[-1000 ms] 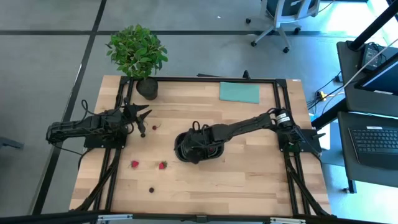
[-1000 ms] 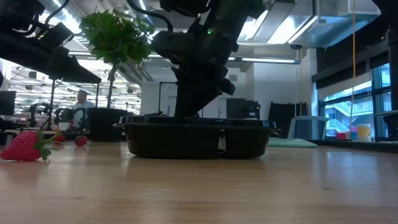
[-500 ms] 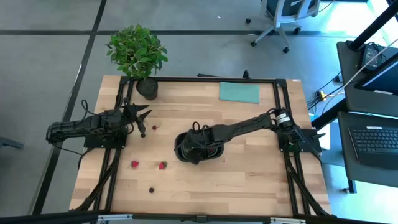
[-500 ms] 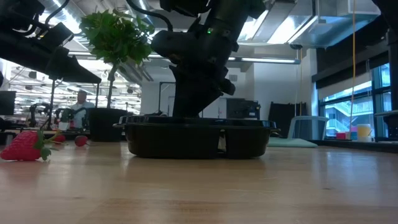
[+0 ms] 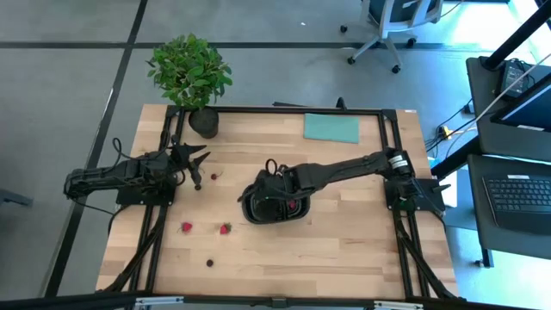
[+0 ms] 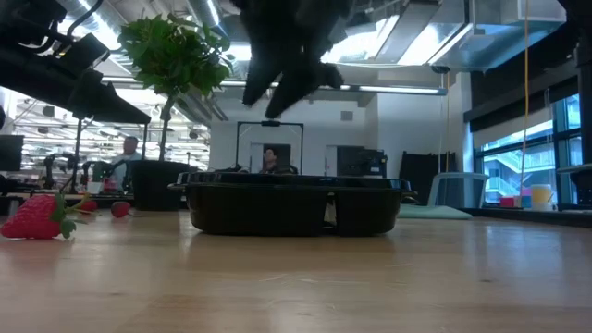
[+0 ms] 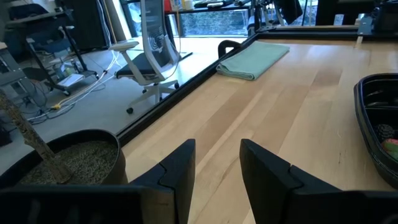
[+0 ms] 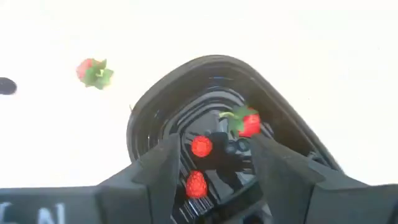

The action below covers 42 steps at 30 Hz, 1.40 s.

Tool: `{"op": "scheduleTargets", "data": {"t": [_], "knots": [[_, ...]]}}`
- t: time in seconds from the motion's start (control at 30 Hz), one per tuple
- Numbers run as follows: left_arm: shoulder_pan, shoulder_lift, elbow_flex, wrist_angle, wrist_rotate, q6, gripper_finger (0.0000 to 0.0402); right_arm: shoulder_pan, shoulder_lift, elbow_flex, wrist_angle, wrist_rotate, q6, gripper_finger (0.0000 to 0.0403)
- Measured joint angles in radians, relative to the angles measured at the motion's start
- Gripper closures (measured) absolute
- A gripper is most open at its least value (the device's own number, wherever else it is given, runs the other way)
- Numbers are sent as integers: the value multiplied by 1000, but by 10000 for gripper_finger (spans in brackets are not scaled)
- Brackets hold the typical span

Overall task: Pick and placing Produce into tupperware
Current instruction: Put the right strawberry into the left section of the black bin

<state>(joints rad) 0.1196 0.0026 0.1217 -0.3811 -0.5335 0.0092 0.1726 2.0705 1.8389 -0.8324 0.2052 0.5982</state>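
Right wrist view is looking down past the right gripper point(image 8: 211, 165), whose fingers are standing apart with nothing between them, directly over the black, shallow, rounded-rectangle plastic tupperware tray point(image 8: 146, 118). Inside the tray, three small red strawberry-like pieces of Produce point(image 8: 200, 146) are lying just beyond the fingertips, beside a dark berry. Farther out, on the wooden tabletop point(image 5: 344, 241), a loose red strawberry with a green top point(image 8: 93, 72) is lying beyond the tray's rim, on the side toward the left arm.

In the high view, two such red pieces point(image 5: 225, 229) and a dark round berry point(image 5: 209, 263) are sitting between the tray and the left arm's side, near the front edge. The left gripper point(image 5: 198, 169) is hovering with fingers narrowly parted and empty near a further small piece point(image 5: 215, 176); judging by this, it looks nearer to that one, while the front strawberries lie about midway.
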Motion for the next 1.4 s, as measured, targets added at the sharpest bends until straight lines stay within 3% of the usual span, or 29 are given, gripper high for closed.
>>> {"op": "scheduleTargets", "data": {"t": [0.17,0.33,0.47,0.6,0.73,0.9,1.07,1.2,1.4], "knots": [[0,0,0,1,3,-1,282,65,-39,55,-103,120,-57,203],[0,0,0,0,5,-1,282,157,-132,-3,-175,180,-52,203],[0,0,0,0,9,-2,282,205,-266,-158,-196,247,13,203],[0,0,0,1,14,-3,282,219,-444,-401,-124,288,52,203],[0,0,0,0,14,-3,282,207,-663,-700,112,331,-4,203],[0,0,0,1,14,-3,282,124,-898,-1068,555,336,-235,203],[0,0,0,1,22,-2,282,25,-1061,-1355,957,192,-349,203],[0,0,0,1,23,1,282,6,-1128,-1503,1175,163,-362,203],[0,0,0,1,48,-4,282,3,-1182,-1567,1218,167,-364,203]]}}
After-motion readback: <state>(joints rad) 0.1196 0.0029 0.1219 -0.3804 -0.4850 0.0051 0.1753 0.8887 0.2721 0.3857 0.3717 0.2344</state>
